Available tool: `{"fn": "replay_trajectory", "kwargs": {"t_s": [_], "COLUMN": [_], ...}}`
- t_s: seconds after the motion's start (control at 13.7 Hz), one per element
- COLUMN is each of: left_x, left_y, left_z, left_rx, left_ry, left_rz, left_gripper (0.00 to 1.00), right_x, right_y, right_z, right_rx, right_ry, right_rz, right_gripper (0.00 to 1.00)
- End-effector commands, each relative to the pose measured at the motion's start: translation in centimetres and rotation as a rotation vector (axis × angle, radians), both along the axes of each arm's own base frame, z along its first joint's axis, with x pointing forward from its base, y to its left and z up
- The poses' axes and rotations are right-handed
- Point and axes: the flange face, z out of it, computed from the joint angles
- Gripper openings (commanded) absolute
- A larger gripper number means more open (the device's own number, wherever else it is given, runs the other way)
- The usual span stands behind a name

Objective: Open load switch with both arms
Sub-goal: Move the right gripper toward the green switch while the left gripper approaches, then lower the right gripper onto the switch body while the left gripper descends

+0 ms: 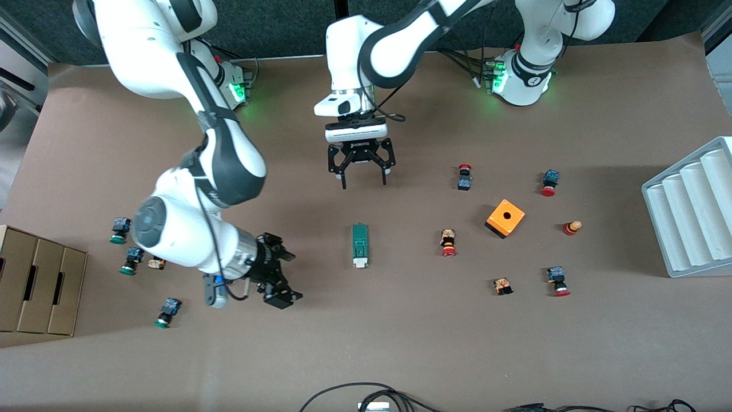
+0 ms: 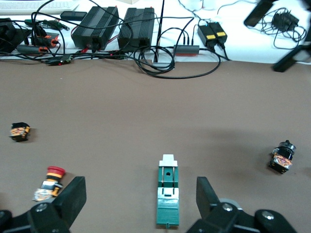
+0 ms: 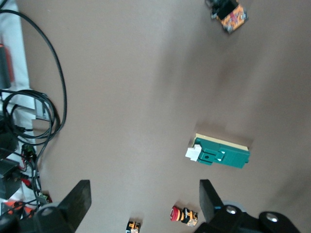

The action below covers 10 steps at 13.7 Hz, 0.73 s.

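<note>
The task looks barely begun: the load switch (image 1: 359, 245) lies untouched flat on the brown table (image 1: 400, 343), about midway between the two arms' ends, its small white sliding piece at the end nearer the front camera, and neither arm has hold of it. The left gripper (image 1: 363, 178) hangs over the bare table just farther from the front camera than the switch, fingers spread wide and empty; in the left wrist view the switch (image 2: 168, 196) sits between the two black fingers (image 2: 73, 196) but well below them, so this arm seems lined up for a descent. The right gripper (image 1: 280, 280) is high over the table toward the right arm's end, beside the switch but well apart from it, its jaws also spread with nothing between them; its wrist view shows the switch (image 3: 218, 154) off ahead of the fingertips. Everything is therefore left to do: both grippers must close in, one presumably steadying the green body while the other works the white piece. As for containers, a cardboard box with three compartments (image 1: 40, 283) stands at the right arm's end and a grey ribbed tray (image 1: 689, 214) at the left arm's end; the tray's grooves look empty, and what the box holds cannot be seen. The orange box with a hole (image 1: 505, 218) and the scattered push buttons lie loose on the table.
</note>
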Motion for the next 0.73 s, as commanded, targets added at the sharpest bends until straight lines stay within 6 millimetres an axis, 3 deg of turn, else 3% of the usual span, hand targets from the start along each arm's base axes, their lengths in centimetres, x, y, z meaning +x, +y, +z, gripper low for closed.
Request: {"fn": "replay_trajectory", "kwargs": {"t_s": [0.0, 0.15, 0.29, 0.51, 0.66], "left_x": [-0.9, -1.5, -2.1, -1.8, -1.3], "left_y": [-1.2, -1.7, -2.1, -1.4, -1.2], "left_z": [-4.2, -7.8, -11.1, -15.7, -19.0], "left_rx": [-0.025, -0.022, -0.04, -0.014, -0.018], "left_ry": [-0.074, -0.143, -0.219, -0.289, -0.361], "left_rz": [-0.002, -0.002, -0.011, -0.011, -0.024], "left_gripper": [1.0, 1.0, 1.0, 1.0, 1.0], "right_x": [0.5, 0.6, 0.9, 0.9, 0.5], "right_y": [2.1, 2.3, 2.5, 2.5, 3.5], "right_z": [-1.1, -2.1, -1.4, -2.1, -2.9], "right_rx": [0.023, 0.023, 0.031, 0.024, 0.01], "right_ry": [0.027, 0.049, 0.046, 0.08, 0.108], "right_rz": [-0.065, -0.102, -0.125, -0.175, -0.184], "right_gripper": [0.99, 0.98, 0.98, 0.98, 0.98]}}
